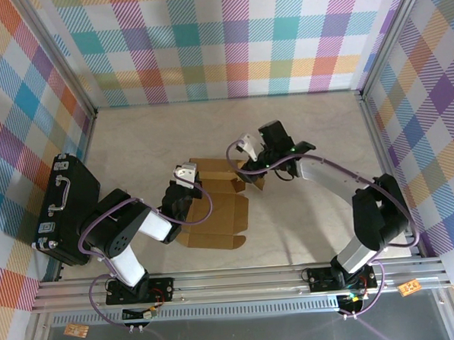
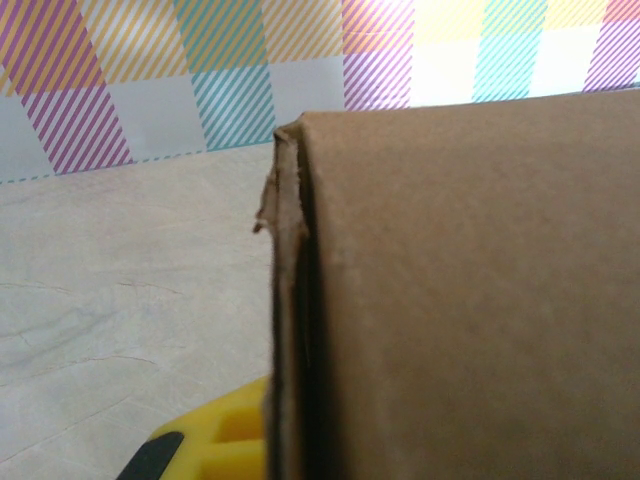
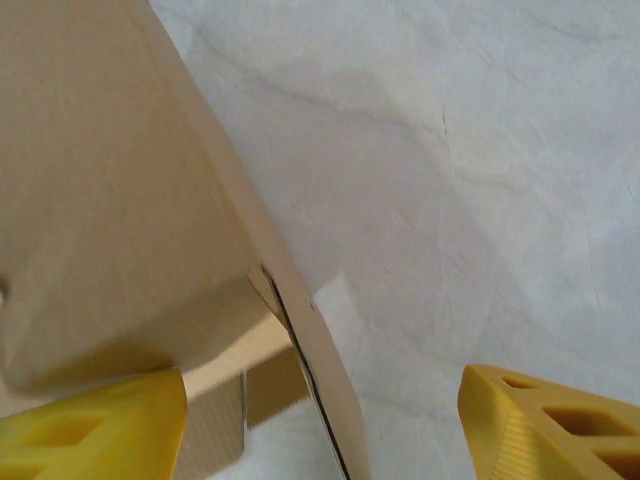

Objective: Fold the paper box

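The paper box (image 1: 217,205) is a brown cardboard sheet, partly folded, lying mid-table between my two arms. My left gripper (image 1: 188,190) is at its left side, shut on an upright cardboard wall (image 2: 460,300). One yellow finger (image 2: 215,440) shows against the wall's left face; the other is hidden behind the cardboard. My right gripper (image 1: 251,172) is at the box's far right corner. In the right wrist view the right gripper (image 3: 320,405) stands open, astride the thin edge of a raised flap (image 3: 300,330). Its left finger (image 3: 95,425) is by the cardboard and its right finger (image 3: 550,420) stands apart over bare table.
A black hard case (image 1: 65,209) with a handle lies at the table's left edge, close to the left arm. Checked walls (image 1: 228,40) close in the back and both sides. An aluminium rail (image 1: 240,280) runs along the near edge.
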